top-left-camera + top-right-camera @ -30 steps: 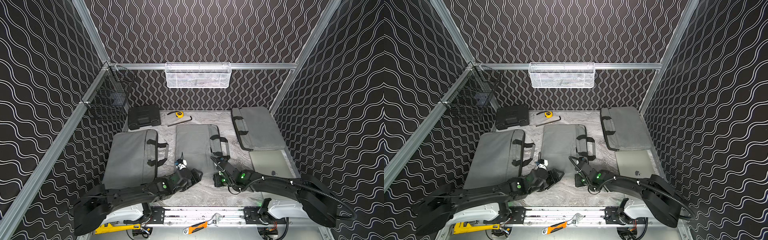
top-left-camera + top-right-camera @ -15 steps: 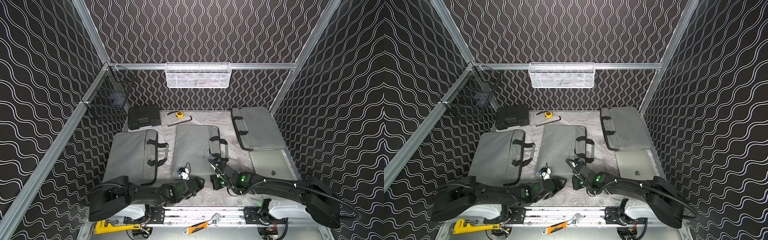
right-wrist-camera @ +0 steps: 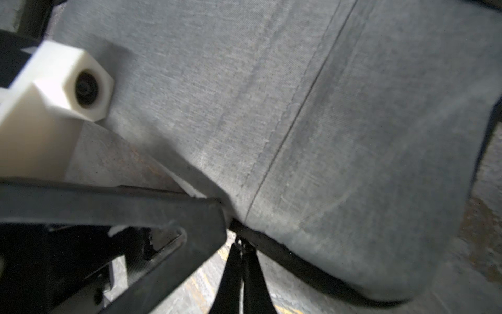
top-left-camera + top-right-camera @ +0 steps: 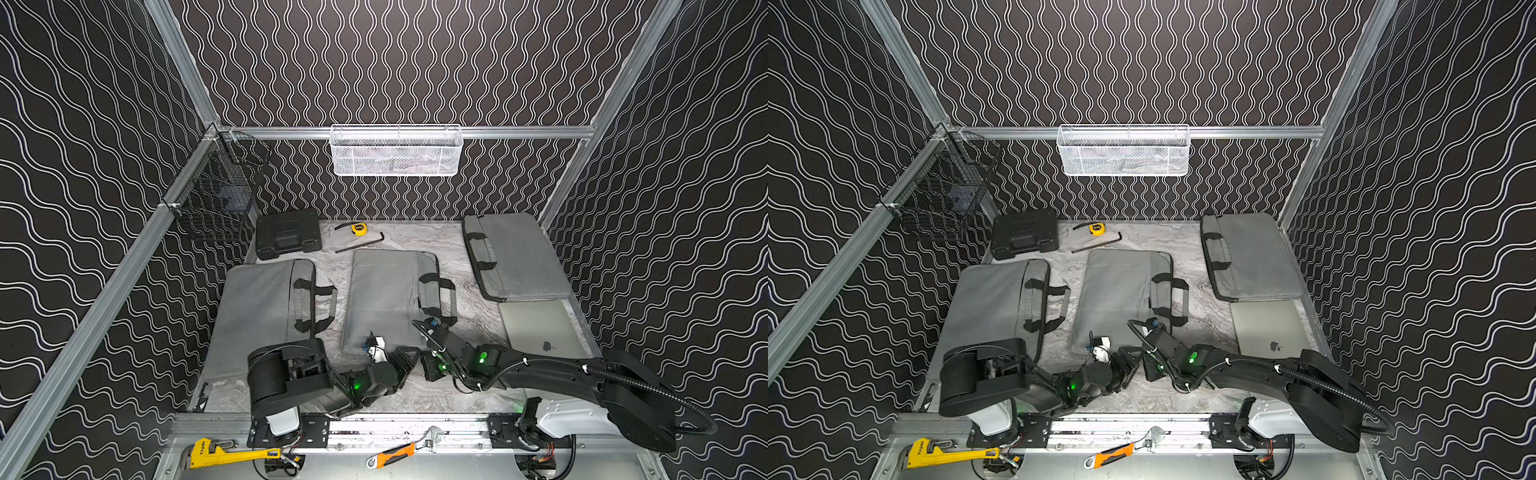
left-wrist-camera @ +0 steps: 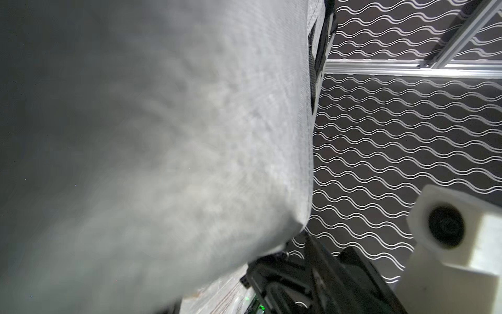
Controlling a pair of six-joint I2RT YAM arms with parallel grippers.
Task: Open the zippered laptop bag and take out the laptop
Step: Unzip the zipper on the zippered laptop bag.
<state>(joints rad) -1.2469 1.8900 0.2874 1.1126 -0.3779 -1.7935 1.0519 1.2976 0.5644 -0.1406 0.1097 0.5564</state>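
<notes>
Centre laptop bag [image 4: 382, 299] lies flat and looks zipped, laptop presumably hidden inside. Your left gripper [image 4: 404, 358], jaws apart and holding nothing, steadies the bag's near corner. Your right gripper [image 3: 241, 251] is pinched tight on what looks like the zip pull [image 3: 239, 240], ready to drag.

Laptop bag [image 4: 382, 299] = grey woven cloth, matt; laptop [image 4: 536, 328] lid smooth matt metal; table [image 4: 415, 239] marbled, smooth.

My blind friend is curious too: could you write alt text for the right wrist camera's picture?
Close-up of a gray laptop bag lying on a marbled table, with the right gripper shut at the bag's dark edge. The left arm's white camera is close by.
</notes>
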